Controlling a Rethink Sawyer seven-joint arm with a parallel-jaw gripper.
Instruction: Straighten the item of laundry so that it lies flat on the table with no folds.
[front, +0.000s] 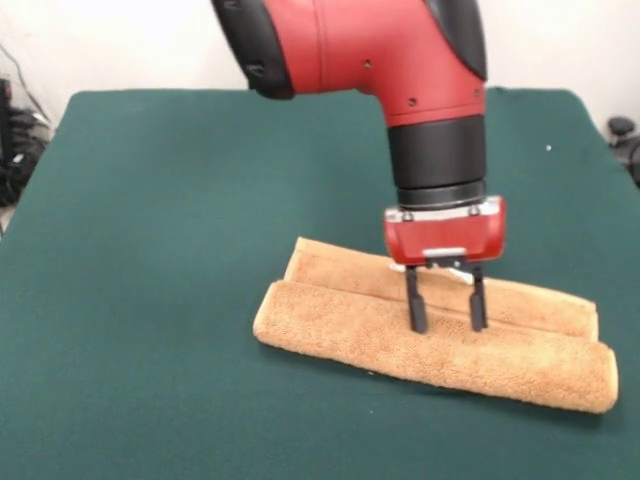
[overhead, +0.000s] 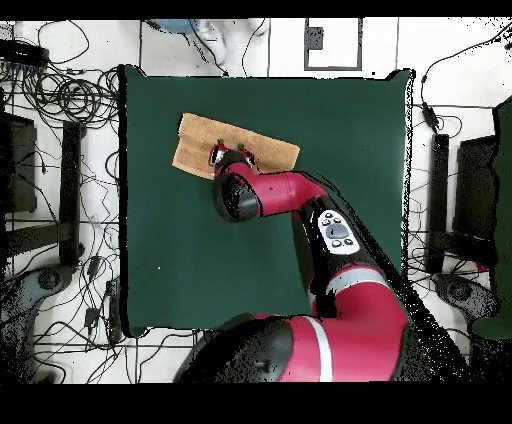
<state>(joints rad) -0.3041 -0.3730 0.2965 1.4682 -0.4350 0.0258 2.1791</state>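
Claw (front: 446, 313) spread, black fingers (front: 416, 305) pointing down at folded orange-tan towel (front: 380, 330); towel lying doubled in a long strip near middle of green tabletop (front: 150, 250)

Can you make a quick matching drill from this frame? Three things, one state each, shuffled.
Things:
1. towel
2. gripper
3. table

States:
A. dark green, mostly bare
B. folded into a long strip of two ridges
C. fingers apart, pointing down onto the cloth

Pairs: 1-B, 2-C, 3-A
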